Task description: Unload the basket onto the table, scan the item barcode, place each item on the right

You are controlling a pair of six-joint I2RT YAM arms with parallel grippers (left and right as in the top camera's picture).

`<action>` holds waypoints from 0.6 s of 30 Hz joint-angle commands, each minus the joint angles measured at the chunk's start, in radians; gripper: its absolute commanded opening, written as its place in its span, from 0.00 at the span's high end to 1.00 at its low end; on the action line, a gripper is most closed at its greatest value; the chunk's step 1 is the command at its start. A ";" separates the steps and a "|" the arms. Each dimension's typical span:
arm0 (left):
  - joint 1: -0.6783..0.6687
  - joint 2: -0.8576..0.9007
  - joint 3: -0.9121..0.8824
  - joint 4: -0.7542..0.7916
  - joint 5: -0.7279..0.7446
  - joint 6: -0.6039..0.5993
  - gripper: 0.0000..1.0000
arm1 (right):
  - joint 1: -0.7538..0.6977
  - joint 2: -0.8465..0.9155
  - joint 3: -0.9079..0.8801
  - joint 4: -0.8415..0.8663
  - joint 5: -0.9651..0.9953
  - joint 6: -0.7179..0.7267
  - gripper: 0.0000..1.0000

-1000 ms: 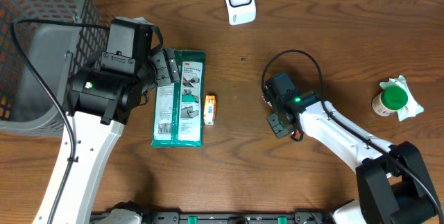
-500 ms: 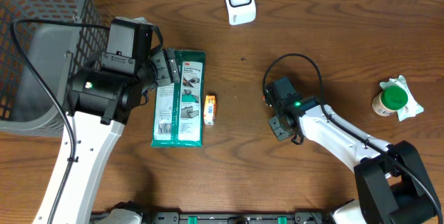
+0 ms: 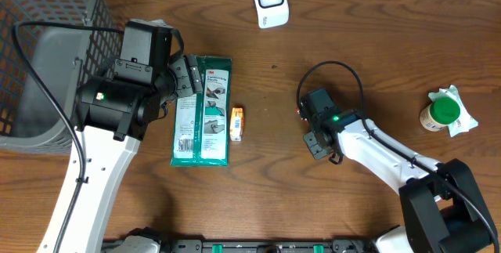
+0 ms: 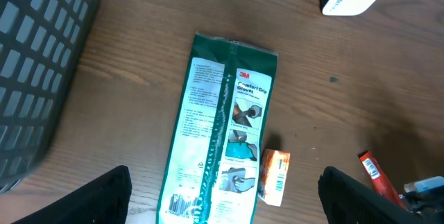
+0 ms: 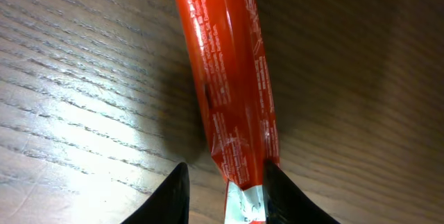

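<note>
The right end effector is closing on the red tube's crimped end to lift it toward the white scanner — the left end effector is hovering wide over the glove packet.

A mock shop checkout: a white barcode scanner stands at the top centre of the wooden surface, a dark wire shopping basket sits upper left, and packaged retail goods lie between.

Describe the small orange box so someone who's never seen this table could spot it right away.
Find the long green glove packet lying left of centre on the wooden table. The small orange box lies just off its right edge. It is the only orange thing, far shorter than the packet.
</note>
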 commanded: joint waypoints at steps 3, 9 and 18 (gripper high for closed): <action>0.005 0.002 0.015 -0.003 -0.013 0.010 0.14 | 0.008 -0.017 -0.068 0.060 0.018 0.002 0.69; 0.005 0.002 0.015 -0.003 -0.013 0.010 0.14 | 0.008 -0.017 -0.135 0.141 0.013 0.003 0.69; 0.005 0.002 0.015 -0.003 -0.013 0.010 0.14 | 0.008 -0.017 -0.145 0.134 0.003 0.004 0.74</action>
